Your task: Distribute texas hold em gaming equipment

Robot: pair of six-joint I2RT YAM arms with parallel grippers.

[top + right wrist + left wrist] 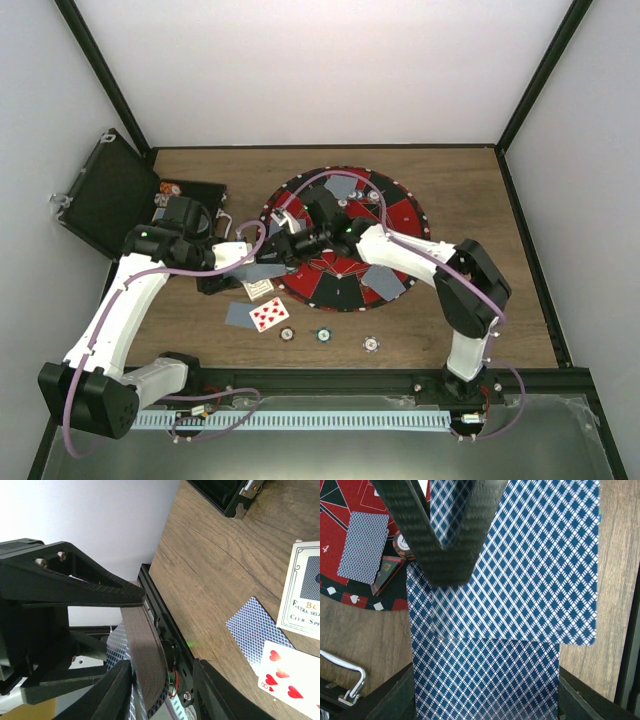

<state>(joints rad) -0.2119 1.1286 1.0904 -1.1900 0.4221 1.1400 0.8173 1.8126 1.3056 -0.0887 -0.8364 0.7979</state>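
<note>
One deck (485,670) is clamped in the left end effector (485,707) for dealing; top card (545,580) is met by right end effector (147,630) (grip cannot be told).

Wooden table (480,200) bears round mat (405,215), black case (110,195), cards (268,313), chips (323,335).
</note>
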